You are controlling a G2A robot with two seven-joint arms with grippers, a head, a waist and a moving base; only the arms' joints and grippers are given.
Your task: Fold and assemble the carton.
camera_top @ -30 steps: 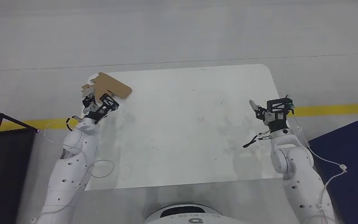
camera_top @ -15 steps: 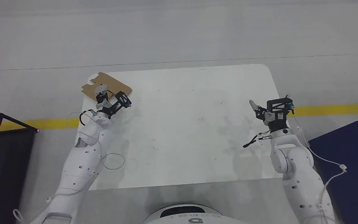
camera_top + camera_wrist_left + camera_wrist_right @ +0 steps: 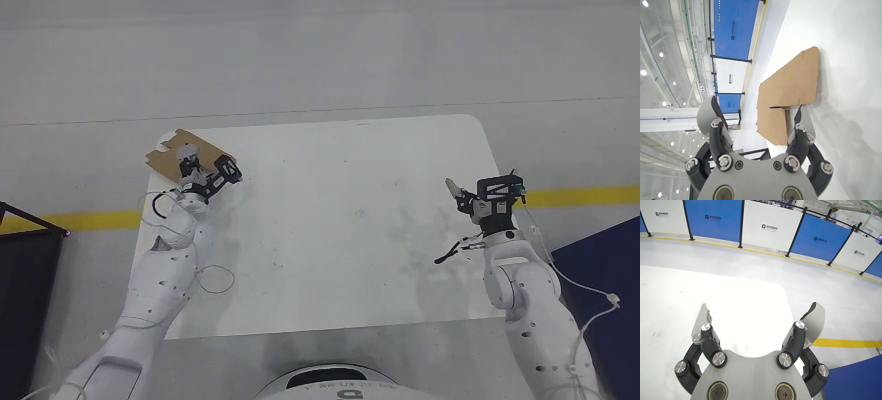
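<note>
Your left fingers (image 3: 705, 115) have travelled mainly to the right and only slightly away from you over the last second and now sit right at the carton (image 3: 791, 81). The right fingers (image 3: 815, 321) have not moved from their place above the table's right edge. The carton itself looks to lie where it lay.

As for progress, you are at the very start. The carton is one flat brown sheet with no panel raised, no crease bent and no flap tucked. Every fold and the whole assembly remain to be done.

The carton lies flat on the far left corner of the table, with part of it hanging out past the edge. Your left fingers are spread wide and pinch nothing. One fingertip sits at the carton's edge, just by the slit between two flaps, though you cannot tell whether it touches. The other is up in the air above the carton. Your right fingers are also spread, empty, and well apart from the carton.
</note>
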